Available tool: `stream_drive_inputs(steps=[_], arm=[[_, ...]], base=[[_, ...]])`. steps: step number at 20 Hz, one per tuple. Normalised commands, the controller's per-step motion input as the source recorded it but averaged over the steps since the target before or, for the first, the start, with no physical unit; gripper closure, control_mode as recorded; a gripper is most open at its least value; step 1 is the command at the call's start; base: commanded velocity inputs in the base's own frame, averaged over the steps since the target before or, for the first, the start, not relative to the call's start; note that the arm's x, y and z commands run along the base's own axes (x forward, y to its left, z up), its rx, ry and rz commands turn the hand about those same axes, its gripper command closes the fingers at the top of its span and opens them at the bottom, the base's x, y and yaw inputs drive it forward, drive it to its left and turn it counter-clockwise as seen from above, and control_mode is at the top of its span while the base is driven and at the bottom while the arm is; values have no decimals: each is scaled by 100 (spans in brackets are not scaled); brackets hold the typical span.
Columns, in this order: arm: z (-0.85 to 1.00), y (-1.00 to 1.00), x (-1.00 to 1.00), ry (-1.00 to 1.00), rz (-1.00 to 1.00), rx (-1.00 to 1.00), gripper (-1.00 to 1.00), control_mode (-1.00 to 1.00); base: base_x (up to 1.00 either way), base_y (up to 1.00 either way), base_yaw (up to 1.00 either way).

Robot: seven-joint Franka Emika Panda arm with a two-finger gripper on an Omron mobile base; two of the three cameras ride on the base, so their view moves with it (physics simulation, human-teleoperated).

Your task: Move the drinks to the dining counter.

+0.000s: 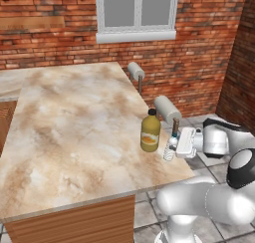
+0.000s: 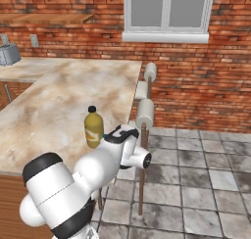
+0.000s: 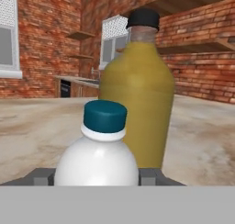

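The broad marbled surface [image 1: 74,127] carries both drinks near its right edge. The yellow juice bottle [image 1: 150,131] stands upright, black cap up. Just beside it the small water bottle [image 1: 170,150] also stands upright, teal cap on top, its lower body in view below the fingers [image 1: 174,148]. The hand's fingers [image 3: 42,177] flank the water bottle closely, but whether they clamp it cannot be told.
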Motion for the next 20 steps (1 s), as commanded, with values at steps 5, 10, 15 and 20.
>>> stream_drive_inputs(steps=[5,10,15,20], arm=[[-27,11,0,0,0,0,100,-100],[-27,22,-8,-11,0,0,100,-100],[-27,22,-13,-17,0,0,100,-100],[-29,13,-3,-12,0,0,100,-100]], base=[[0,0,0],[0,0,0],[0,0,0],[0,0,0]])
